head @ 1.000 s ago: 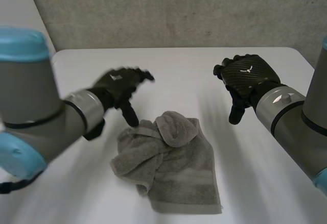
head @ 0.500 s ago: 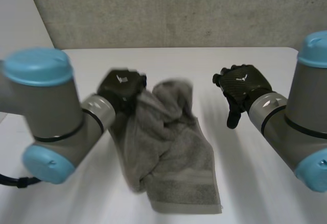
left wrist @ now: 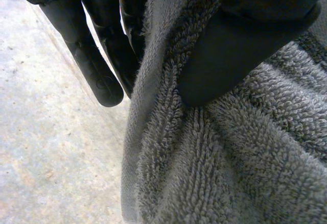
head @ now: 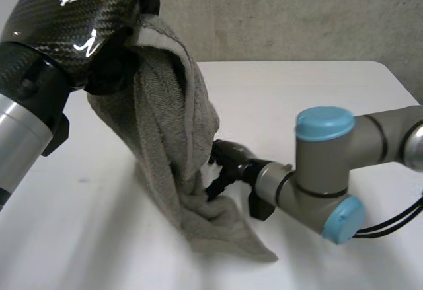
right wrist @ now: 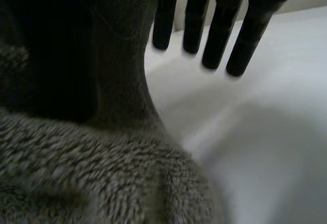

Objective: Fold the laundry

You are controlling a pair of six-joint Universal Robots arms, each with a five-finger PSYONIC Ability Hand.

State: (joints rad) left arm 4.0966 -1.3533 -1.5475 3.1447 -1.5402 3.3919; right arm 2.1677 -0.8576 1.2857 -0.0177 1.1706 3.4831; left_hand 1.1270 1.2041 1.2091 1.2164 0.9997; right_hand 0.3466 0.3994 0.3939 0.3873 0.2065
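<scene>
Left robot hand point(head: 73, 22) sits high in the upper left, thumb clamped on the grey towel point(head: 168, 145), which hangs down to the tabletop point(head: 317, 92) at lower centre. Right robot hand point(head: 228, 161) is low at mid-frame, fingers point(right wrist: 219, 35) straight and spread beside the cloth. This looks like the shake-out step; next, the right needs to pinch a lower corner.

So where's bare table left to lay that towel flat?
Bare table lies between the wall and right arm, and between towel and left arm. Crowded around the right hand at the towel's lower end.
</scene>
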